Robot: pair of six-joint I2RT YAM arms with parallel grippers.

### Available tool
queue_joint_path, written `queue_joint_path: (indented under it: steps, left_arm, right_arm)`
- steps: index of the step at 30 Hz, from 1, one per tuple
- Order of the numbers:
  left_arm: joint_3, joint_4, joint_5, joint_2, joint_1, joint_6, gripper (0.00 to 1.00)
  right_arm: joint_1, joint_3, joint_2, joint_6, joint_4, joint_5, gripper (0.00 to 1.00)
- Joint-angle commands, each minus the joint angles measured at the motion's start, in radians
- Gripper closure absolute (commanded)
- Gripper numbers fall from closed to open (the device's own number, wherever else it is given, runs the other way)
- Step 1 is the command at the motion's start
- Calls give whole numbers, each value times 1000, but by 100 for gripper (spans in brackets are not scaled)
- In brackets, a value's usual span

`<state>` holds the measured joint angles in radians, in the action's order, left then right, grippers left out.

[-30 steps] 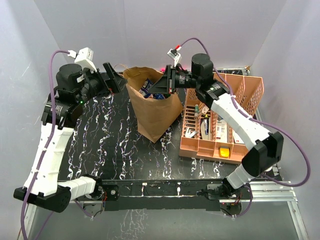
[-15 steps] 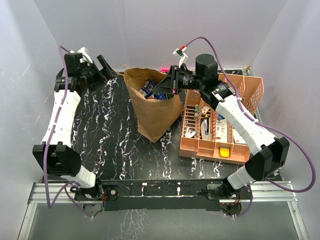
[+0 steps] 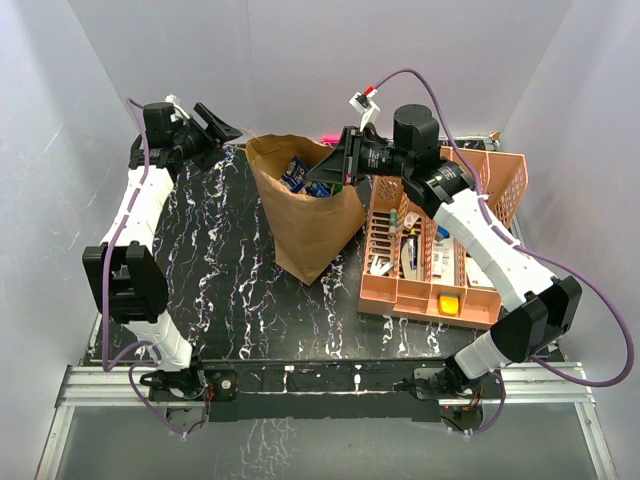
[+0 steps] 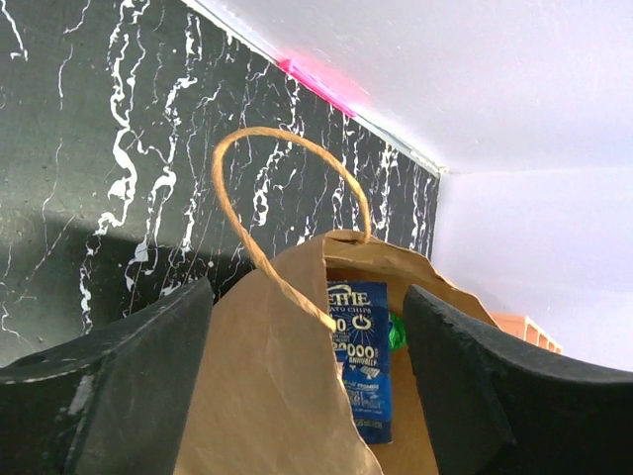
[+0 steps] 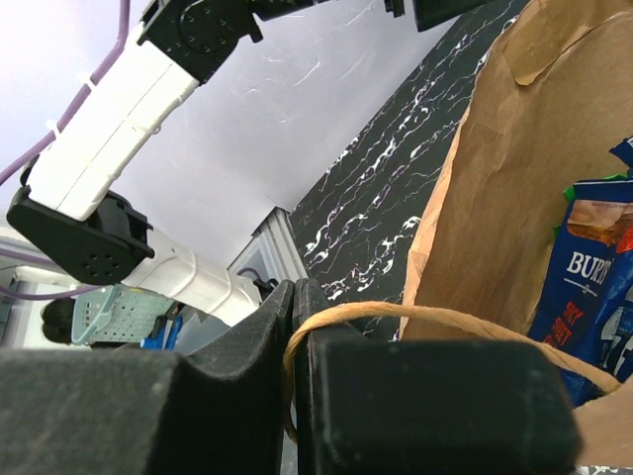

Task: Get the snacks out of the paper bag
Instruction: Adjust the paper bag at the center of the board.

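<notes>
**Paper bag**: brown kraft, stood upright on the black marbled worktop, just beside the peach lattice basket. The mouth is open and the walls are creased.

**Snacks:** all are lodged inside the bag. A blue chip packet is seen standing against the inner wall, with a green edge beside it. Further blue packets are shown in the right wrist view. None is seen lying out on the worktop.

**Right end effector**: the fingers are pressed together, and the bag's twisted paper handle is pinched between them.

**Left end effector**: spread wide, with nothing held. The opposite handle loop is framed between its fingers and is untouched.

**Step in hand (judged):** the bag is being steadied and its mouth widened before any packet is drawn. The task is judged barely begun.

**Handling note:**
- The free loop should be taken near its crown and closed on lightly, since twisted paper is easily torn.
- The two handles should be drawn apart only until the mouth is taut.
- More pull, or any lift, is likely to tip the bag towards the basket.
- The blue chip packet nearest the rim is best taken first.
</notes>
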<state>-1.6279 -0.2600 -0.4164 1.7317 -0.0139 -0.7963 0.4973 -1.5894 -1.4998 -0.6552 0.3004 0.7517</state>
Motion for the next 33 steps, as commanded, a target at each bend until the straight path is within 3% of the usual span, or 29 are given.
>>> queue_joint_path:
  steps: [1, 6, 9, 12, 16, 19, 25, 33]
  left_arm:
    - [8, 43, 38, -2, -3, -90, 27]
    - [-1, 75, 34, 67, -2, -128, 39]
    - [-67, 63, 28, 139, -2, -118, 51]
    - [-132, 71, 12, 193, -2, -102, 66]
    - [-242, 30, 8, 247, -7, -64, 99]
    - [-289, 42, 5, 254, -27, -55, 100]
    - [-447, -86, -1, 212, -60, 52, 100]
    - [-175, -61, -45, -93, -59, 65, 100]
  right_arm:
    - [2, -80, 20, -4, -36, -3, 92]
    - [3, -108, -3, -9, -31, -15, 92]
    - [4, -137, -28, -5, -24, -18, 92]
    - [-4, -174, -60, 2, -8, -25, 92]
    - [-35, -257, -116, 33, 32, -32, 92]
    - [-89, -329, -162, 51, 45, -48, 92]
    - [-209, -544, -335, 74, 39, -58, 92]
    - [-318, -879, -627, -11, -146, 77, 92]
